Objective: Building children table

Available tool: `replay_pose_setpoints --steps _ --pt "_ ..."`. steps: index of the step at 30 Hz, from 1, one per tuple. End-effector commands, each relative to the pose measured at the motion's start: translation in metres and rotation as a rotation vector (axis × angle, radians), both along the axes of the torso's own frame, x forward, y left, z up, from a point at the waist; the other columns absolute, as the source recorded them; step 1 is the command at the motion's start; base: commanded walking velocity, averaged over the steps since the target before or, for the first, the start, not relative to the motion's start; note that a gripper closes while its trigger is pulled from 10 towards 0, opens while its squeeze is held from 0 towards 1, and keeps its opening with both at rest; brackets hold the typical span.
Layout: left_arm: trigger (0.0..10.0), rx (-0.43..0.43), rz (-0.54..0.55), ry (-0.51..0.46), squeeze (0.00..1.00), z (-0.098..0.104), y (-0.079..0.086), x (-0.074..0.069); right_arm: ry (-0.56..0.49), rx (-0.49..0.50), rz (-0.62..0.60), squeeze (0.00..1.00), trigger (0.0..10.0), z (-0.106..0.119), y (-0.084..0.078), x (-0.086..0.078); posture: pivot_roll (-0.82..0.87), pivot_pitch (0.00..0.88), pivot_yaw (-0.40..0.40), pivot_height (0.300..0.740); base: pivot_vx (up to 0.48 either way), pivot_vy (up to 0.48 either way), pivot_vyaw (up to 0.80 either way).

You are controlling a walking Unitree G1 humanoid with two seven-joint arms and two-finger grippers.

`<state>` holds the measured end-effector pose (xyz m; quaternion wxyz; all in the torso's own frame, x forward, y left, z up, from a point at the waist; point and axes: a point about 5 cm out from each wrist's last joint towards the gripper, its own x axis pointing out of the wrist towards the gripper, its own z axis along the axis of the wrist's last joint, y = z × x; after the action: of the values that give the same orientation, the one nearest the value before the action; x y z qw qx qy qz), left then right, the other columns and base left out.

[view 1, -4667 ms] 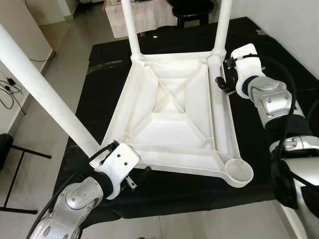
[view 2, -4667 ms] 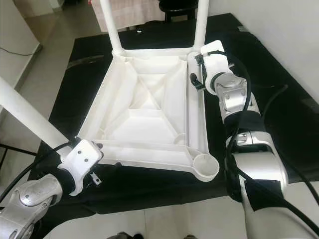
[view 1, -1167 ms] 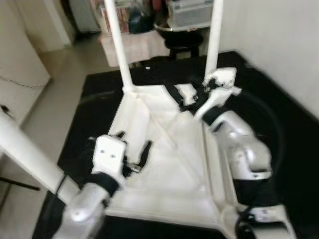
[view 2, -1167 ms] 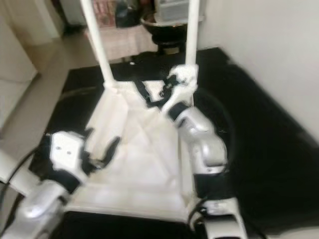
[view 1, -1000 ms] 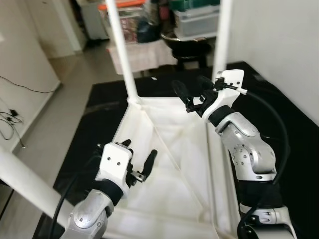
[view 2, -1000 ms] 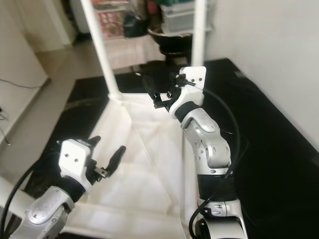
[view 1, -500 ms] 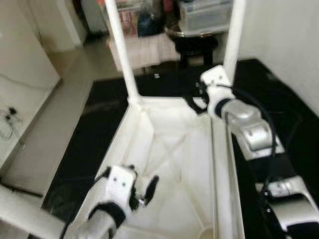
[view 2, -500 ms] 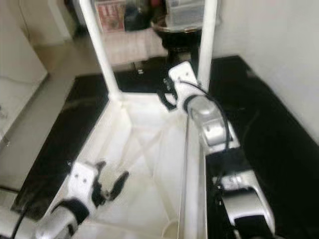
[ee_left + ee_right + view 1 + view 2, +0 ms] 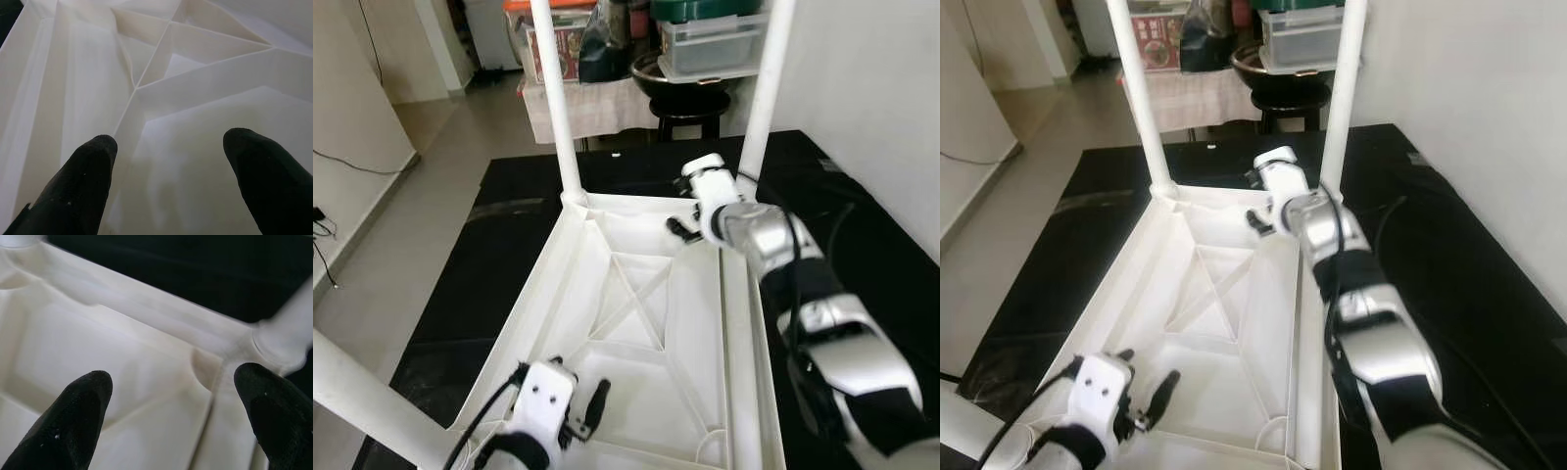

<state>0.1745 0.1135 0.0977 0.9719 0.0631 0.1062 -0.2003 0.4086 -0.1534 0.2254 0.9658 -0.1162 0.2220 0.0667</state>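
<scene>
Both end effectors gape empty over the upturned table point(image 9: 636, 323); left point(image 9: 582, 416) has dropped nearer, right point(image 9: 683, 227) has shifted sideways.

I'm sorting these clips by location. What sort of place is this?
Probably a room in a home, used partly for storage: a tiled floor, stacked plastic storage boxes and a black stool at the back, and an upturned white table on a black mat.

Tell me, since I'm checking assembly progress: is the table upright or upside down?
Upside down. The table shows its ribbed underside, and two far legs point up.
</scene>
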Motion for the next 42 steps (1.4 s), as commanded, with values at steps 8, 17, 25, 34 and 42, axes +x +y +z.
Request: replay_pose_setpoints --steps 8,17,25,34,42 --pt "10.0 -0.001 -0.025 -0.024 0.0 0.005 -0.003 -0.007 -0.034 0.113 -0.163 0.0 10.0 0.0 -0.025 0.005 -0.01 0.168 0.037 0.74 0.0 0.0 0.0" --pt "10.0 -0.029 -0.025 -0.034 0.0 0.011 -0.007 -0.017 -0.019 0.076 -0.217 0.0 10.0 0.008 -0.04 0.007 0.0 0.223 0.036 0.74 0.0 0.0 0.0" --pt "10.0 -0.04 -0.022 -0.033 0.0 0.012 -0.007 -0.02 0.033 -0.003 -0.152 0.0 3.3 0.01 -0.042 0.006 -0.02 0.234 0.033 0.74 0.0 0.0 0.0" --pt "10.0 -0.049 -0.025 -0.034 0.0 0.014 -0.01 -0.019 0.064 -0.011 -0.149 0.0 7.1 0.003 -0.043 0.005 -0.02 0.23 0.027 0.74 0.0 0.0 0.0" --pt "10.0 -0.056 -0.018 -0.038 0.0 0.016 -0.012 -0.019 0.085 0.039 -0.121 0.0 0.0 -0.01 -0.031 0.005 -0.02 0.227 0.019 0.74 0.0 0.0 0.0"
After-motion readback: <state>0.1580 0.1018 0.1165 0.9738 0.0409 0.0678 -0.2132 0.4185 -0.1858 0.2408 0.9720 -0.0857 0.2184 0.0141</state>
